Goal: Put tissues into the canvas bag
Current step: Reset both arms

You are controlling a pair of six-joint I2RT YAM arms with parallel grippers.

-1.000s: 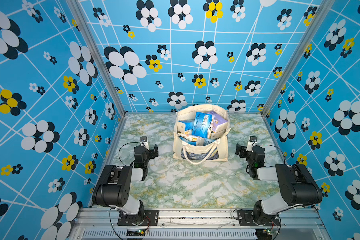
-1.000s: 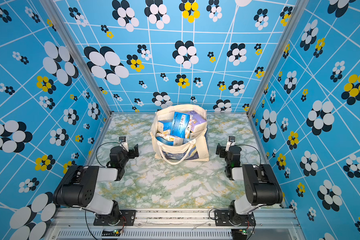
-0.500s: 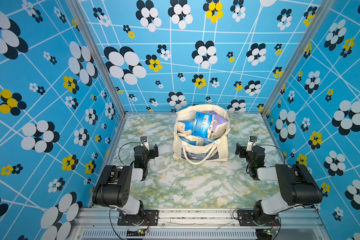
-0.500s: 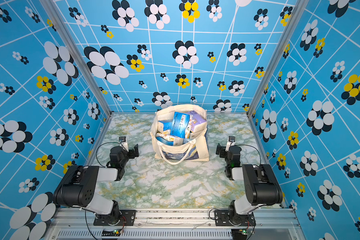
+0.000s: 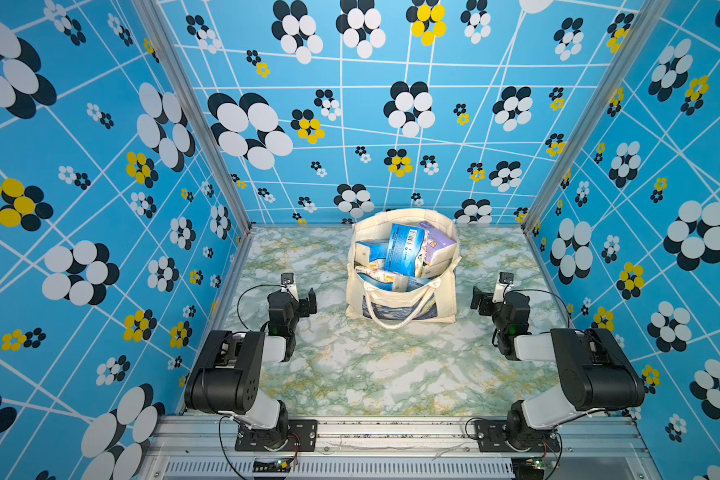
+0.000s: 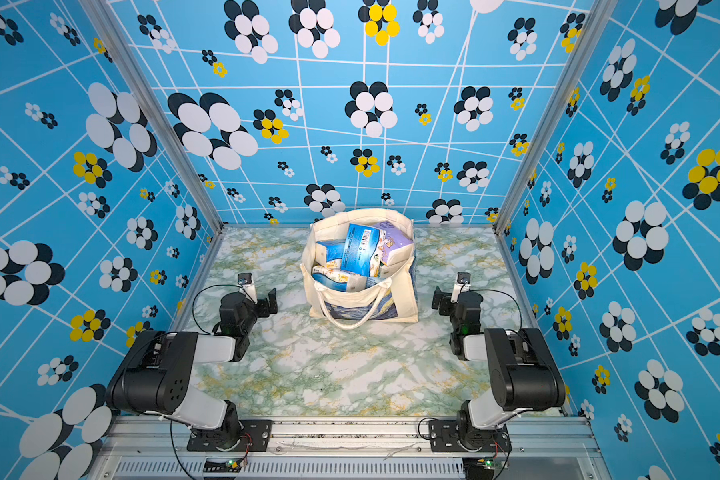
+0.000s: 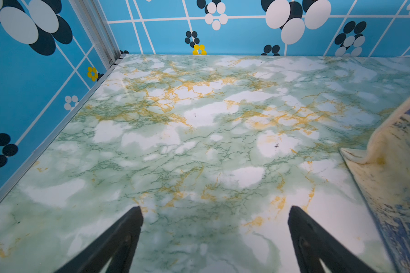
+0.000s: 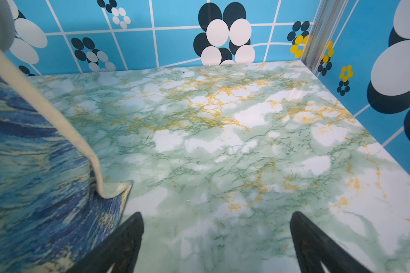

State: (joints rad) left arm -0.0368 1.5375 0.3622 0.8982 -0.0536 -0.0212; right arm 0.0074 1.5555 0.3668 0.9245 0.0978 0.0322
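Now the cream canvas bag (image 5: 443,299), coarse-woven with soft loop handles and a swirling blue painted print on its side, stands upright and open on the glossy green-and-white marbled surface (image 5: 371,365). It sits between the left fingers (image 7: 126,234) and the right fingers (image 8: 128,236), apart from both. Inside it the tissues (image 5: 404,249), soft brick-shaped packs in shiny plastic wrap, mostly blue with one lilac pack (image 5: 435,245), lie jumbled and tilted near the rim, while both pairs of black tapered fingers are spread wide, holding nothing.
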